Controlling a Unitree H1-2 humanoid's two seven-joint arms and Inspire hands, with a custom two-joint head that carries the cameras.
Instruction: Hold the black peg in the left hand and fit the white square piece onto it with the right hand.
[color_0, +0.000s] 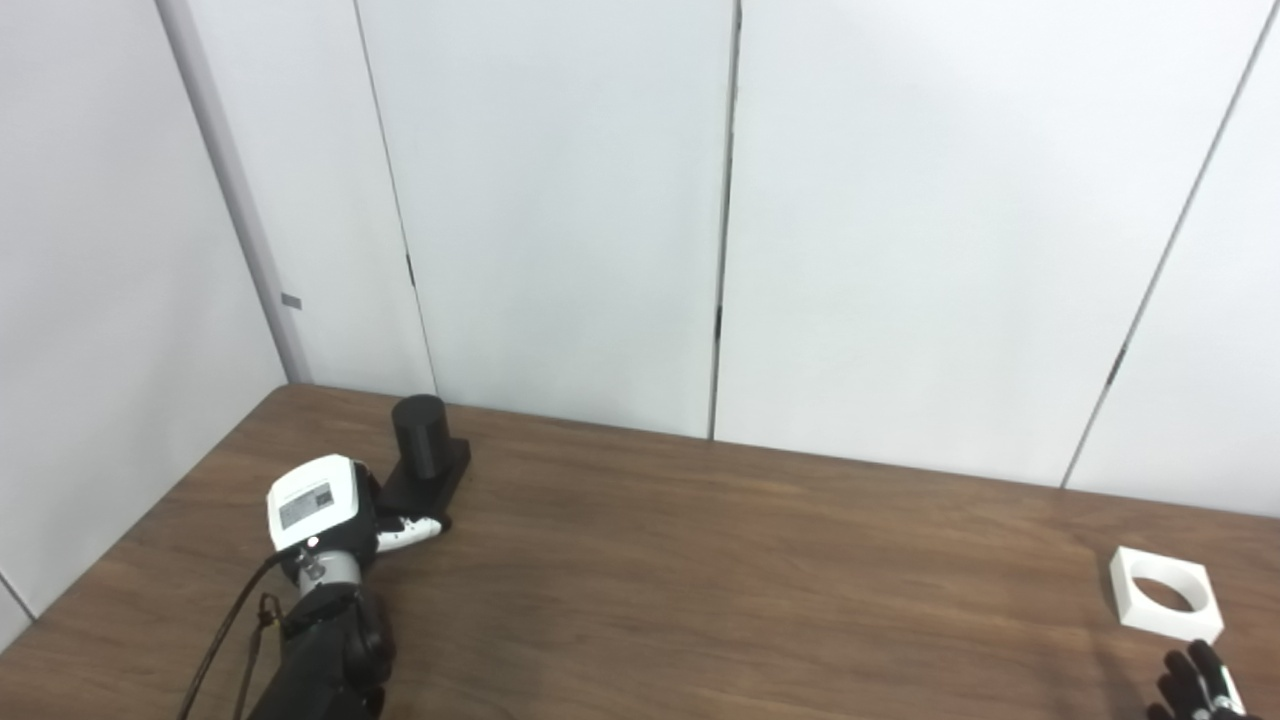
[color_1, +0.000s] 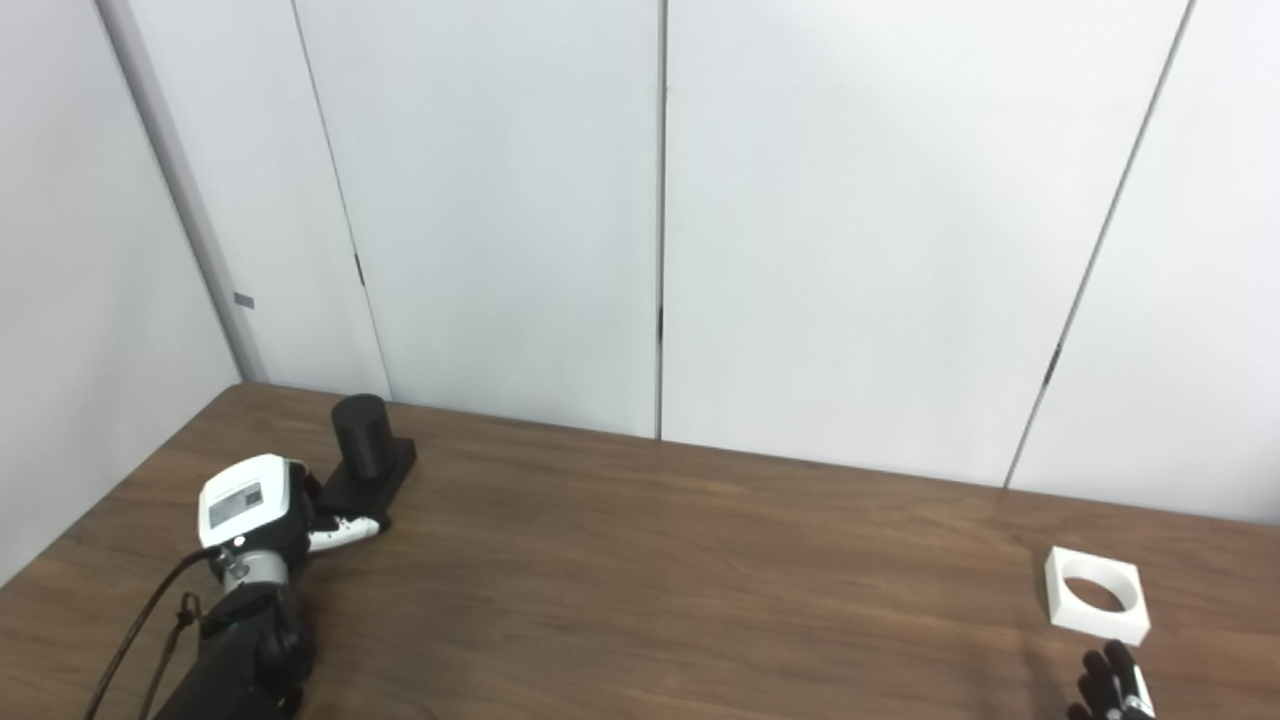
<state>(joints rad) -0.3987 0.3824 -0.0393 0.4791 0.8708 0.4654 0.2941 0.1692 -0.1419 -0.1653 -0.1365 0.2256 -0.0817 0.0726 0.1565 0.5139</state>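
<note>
My left hand (color_0: 345, 515) touches the black peg (color_0: 420, 435), upright near the desk's (color_0: 700, 570) far left corner; grip unclear. My right hand (color_0: 1200, 685), fingers spread, sits just below the white square (color_0: 1165, 593) by the right edge.

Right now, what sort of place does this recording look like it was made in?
Probably a lab or test room rather than a home: a bare wooden table against plain white wall panels, holding only a black peg on its base and a white square piece.
</note>
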